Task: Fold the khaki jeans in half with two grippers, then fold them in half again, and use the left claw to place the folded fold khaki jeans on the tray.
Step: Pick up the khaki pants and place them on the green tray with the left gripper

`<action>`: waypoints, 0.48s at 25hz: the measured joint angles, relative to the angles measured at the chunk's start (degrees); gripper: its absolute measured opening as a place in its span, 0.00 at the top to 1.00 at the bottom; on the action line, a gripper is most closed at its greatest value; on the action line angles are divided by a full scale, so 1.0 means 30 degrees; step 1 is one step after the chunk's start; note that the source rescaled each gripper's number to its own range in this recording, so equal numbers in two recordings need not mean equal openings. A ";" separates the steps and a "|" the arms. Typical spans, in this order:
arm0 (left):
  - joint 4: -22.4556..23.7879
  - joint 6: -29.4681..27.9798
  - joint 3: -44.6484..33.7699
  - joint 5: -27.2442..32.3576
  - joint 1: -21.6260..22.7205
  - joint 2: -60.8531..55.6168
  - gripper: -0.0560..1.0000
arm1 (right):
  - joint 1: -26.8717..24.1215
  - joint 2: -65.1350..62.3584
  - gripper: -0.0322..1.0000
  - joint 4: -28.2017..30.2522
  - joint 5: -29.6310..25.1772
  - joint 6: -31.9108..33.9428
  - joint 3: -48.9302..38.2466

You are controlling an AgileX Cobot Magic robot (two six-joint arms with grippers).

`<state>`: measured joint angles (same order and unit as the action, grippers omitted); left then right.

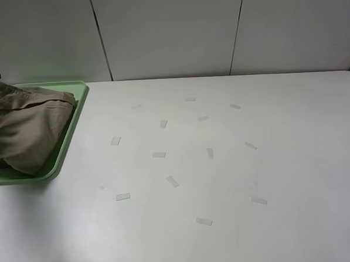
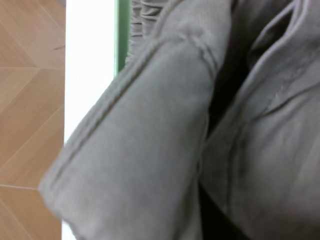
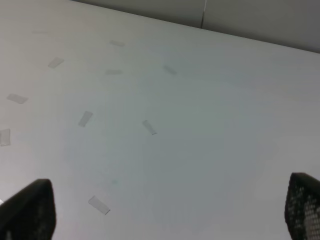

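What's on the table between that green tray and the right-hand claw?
Only small strips of tape on the white table, seen from the high camera; the right claw hovers open above it.

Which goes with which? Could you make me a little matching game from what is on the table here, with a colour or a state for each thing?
Things:
1. shorts
2. tray
3. table
4. right gripper

Descriptions:
A. pale green
B. white, dotted with bits of tape
C. khaki, folded
D. black fingers, wide apart

Pairs: 1-C, 2-A, 3-B, 4-D
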<state>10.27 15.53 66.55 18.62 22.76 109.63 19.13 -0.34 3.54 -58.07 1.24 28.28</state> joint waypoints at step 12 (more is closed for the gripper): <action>-0.0154 -0.1556 0.0000 0.2736 0.0000 -0.1801 0.26 | 0.0000 0.0000 0.01 0.0000 0.0000 0.0000 0.0000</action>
<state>9.81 10.87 66.55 26.83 22.76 104.22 19.13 -0.34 3.54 -58.07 1.24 28.28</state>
